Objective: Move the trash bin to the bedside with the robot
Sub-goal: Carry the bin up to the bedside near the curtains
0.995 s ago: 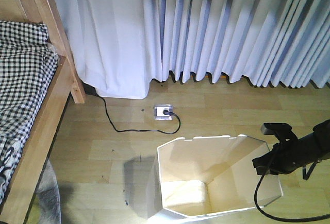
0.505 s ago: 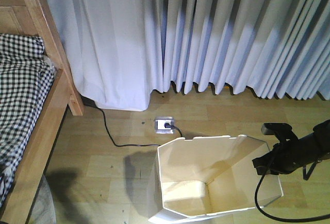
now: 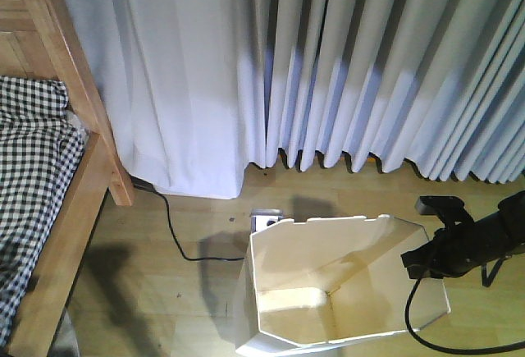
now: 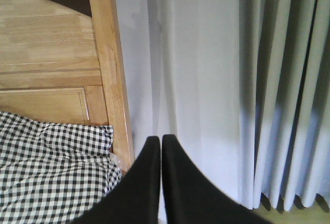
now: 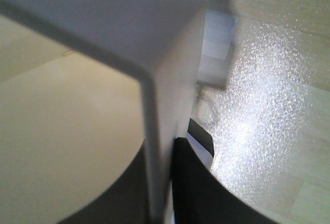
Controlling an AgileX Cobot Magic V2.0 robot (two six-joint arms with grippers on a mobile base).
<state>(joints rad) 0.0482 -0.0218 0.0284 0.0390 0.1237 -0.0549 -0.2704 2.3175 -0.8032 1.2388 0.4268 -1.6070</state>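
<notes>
The white trash bin stands on the wood floor at the bottom middle of the front view, its cream inside showing. My right gripper on the black arm is shut on the bin's right rim; in the right wrist view the thin bin wall runs between the two black fingers. The bed, with its light-brown frame and black-and-white checked bedding, is at the left. My left gripper is shut and empty, held up facing the bedpost and curtain.
A pale curtain hangs across the back wall. A white floor socket with a black cable lies just behind the bin. A black cable trails from the right arm.
The whole view has moved forward: curtain, socket and bed frame have come closer. The bin stays gripped in the same place in the picture. The socket is now partly behind the bin's rim.
</notes>
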